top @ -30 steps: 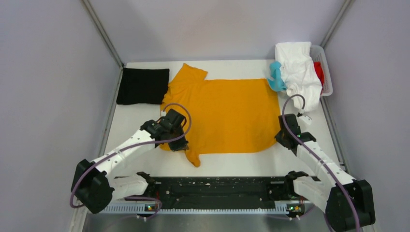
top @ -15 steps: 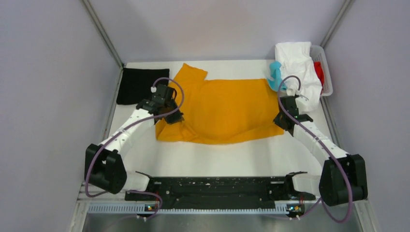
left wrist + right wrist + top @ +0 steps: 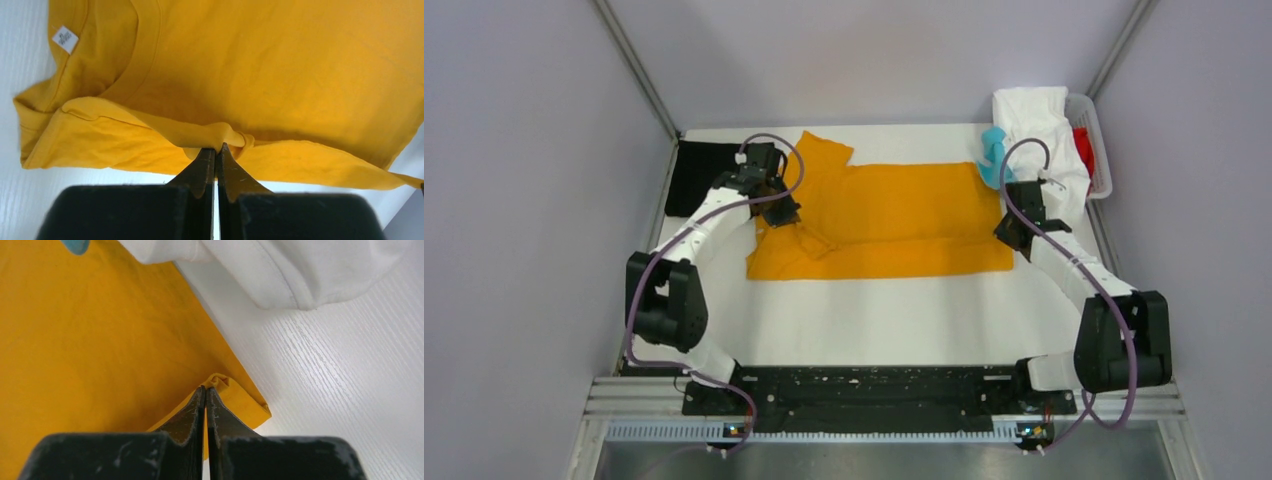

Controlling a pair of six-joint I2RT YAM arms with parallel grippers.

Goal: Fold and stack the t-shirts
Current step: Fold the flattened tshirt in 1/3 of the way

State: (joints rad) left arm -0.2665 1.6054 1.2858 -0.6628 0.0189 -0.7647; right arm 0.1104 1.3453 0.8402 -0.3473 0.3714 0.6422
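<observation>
The mustard-orange t-shirt (image 3: 894, 215) lies across the middle of the table, a strip along its near side folded up to about the middle. My left gripper (image 3: 781, 218) is shut on a pinch of the folded edge near the collar (image 3: 216, 148). My right gripper (image 3: 1010, 226) is shut on the shirt's right corner (image 3: 206, 389). A folded black t-shirt (image 3: 692, 178) lies at the far left, partly hidden by my left arm. White (image 3: 1042, 140), teal (image 3: 994, 155) and red (image 3: 1083, 150) shirts hang from a basket at the far right.
The white basket (image 3: 1103, 160) stands at the far right corner. Grey walls close in left, right and back. Bare white table (image 3: 874, 320) runs between the shirt's folded edge and the black rail (image 3: 874, 385) at the near edge.
Both grippers have carried the shirt's near edge away from me to about the shirt's middle, so a strip along its near side is now folded up. Both arms have stretched farther out.
</observation>
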